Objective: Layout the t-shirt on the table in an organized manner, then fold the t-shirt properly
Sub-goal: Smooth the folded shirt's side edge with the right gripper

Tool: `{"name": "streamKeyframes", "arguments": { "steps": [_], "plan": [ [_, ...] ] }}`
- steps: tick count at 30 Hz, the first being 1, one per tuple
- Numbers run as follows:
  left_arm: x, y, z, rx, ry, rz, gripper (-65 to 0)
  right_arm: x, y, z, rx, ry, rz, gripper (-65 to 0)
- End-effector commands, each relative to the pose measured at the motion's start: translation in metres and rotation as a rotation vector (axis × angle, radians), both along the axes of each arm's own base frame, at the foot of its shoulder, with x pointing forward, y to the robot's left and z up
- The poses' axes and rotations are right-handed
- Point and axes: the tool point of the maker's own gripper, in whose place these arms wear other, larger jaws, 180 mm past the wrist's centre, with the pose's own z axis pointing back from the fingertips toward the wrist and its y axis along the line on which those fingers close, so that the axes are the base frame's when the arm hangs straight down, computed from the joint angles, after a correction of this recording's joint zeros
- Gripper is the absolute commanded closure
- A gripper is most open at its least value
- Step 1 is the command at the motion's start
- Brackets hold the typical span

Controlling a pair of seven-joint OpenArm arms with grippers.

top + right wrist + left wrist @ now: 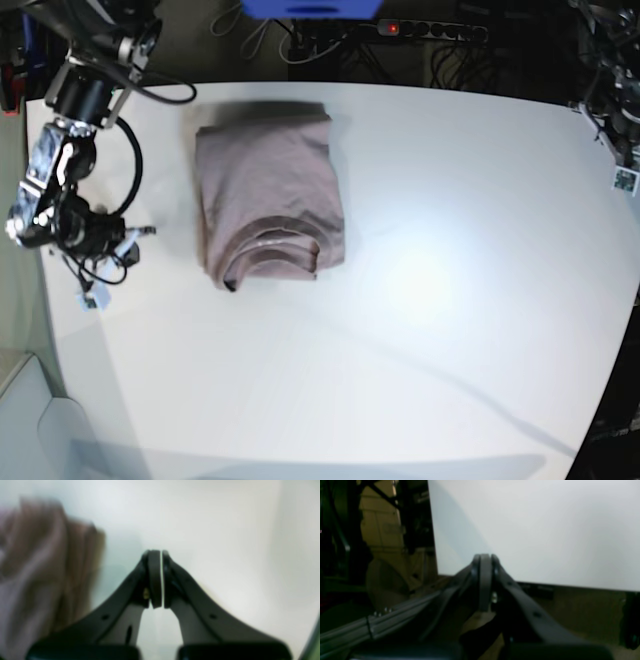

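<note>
A mauve-pink t-shirt (270,195) is seen folded into a compact rectangle at the far left of the white table (430,300), both hands (158,555) (483,556) closed and empty, so folding appears complete.

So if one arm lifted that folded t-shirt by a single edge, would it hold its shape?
Probably not. The t-shirt is soft cloth in loose stacked layers with its collar showing, so it would likely droop and unfold. It looks light. Pushed across the smooth table, it would probably slide, though the layers might bunch.
</note>
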Motion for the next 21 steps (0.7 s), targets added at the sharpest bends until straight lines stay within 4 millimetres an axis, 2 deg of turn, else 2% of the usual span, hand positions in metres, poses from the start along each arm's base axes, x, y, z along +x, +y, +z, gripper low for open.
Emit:
{"name": "streamKeyframes", "arguments": {
  "steps": [1,5,7,9,12,18,21],
  "plan": [
    [0.003,0.006,0.011,0.035,-0.016,-0.003,-0.1,0.006,0.006,0.028,-0.019,-0.097,0.026,0.0],
    [0.005,0.005,0.011,0.034,-0.02,-0.006,-0.1,-0.042,0.033,0.059,-0.104,-0.171,0.06,0.0],
    [0.016,0.001,0.014,0.03,-0.043,-0.022,-0.1,-0.06,0.045,0.063,-0.103,-0.175,0.061,0.0],
    [0.02,-0.002,0.014,0.027,-0.043,-0.035,-0.1,-0.072,0.051,0.048,-0.077,-0.126,0.06,0.0],
    [0.022,-0.004,0.013,0.02,-0.049,-0.035,-0.1,-0.097,0.068,0.012,-0.015,-0.016,0.079,0.0],
    [0.03,-0.019,0.009,0.004,-0.043,-0.083,-0.1,-0.114,0.113,0.002,0.053,-0.02,0.193,0.0],
    [0.03,-0.019,0.008,0.003,-0.039,-0.082,-0.1,-0.116,0.125,0.002,0.067,-0.018,0.226,0.0]
  ]
}}
